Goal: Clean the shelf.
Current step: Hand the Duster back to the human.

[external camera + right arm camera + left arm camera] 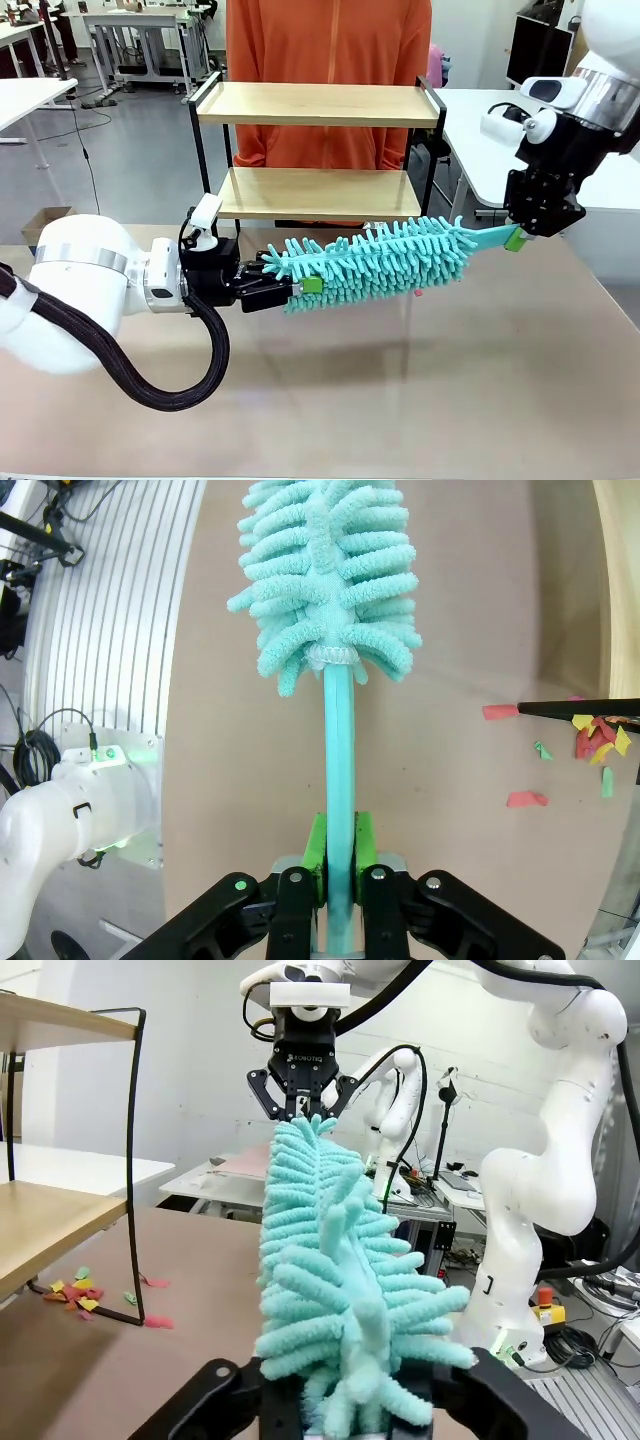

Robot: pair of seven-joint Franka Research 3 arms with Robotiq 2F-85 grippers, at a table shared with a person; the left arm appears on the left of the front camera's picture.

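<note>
The shelf (315,103) stands at the table's far side, two light wooden boards in a black frame; its lower board (45,1222) also edges the left wrist view. A teal fluffy duster (380,260) hangs level above the table in front of it. My right gripper (517,238) is shut on the duster's flat handle (338,770), green pads pressed to both sides. My left gripper (300,280) is closed around the duster's fluffy tip (345,1380), its fingertips buried in the fronds. Farther along the duster, the left wrist view shows the right gripper (303,1100).
A person in an orange top (330,40) stands right behind the shelf. Several coloured paper scraps (75,1295) (595,735) lie on the brown table (400,400) by the shelf's foot. A white table (480,130) stands at the right.
</note>
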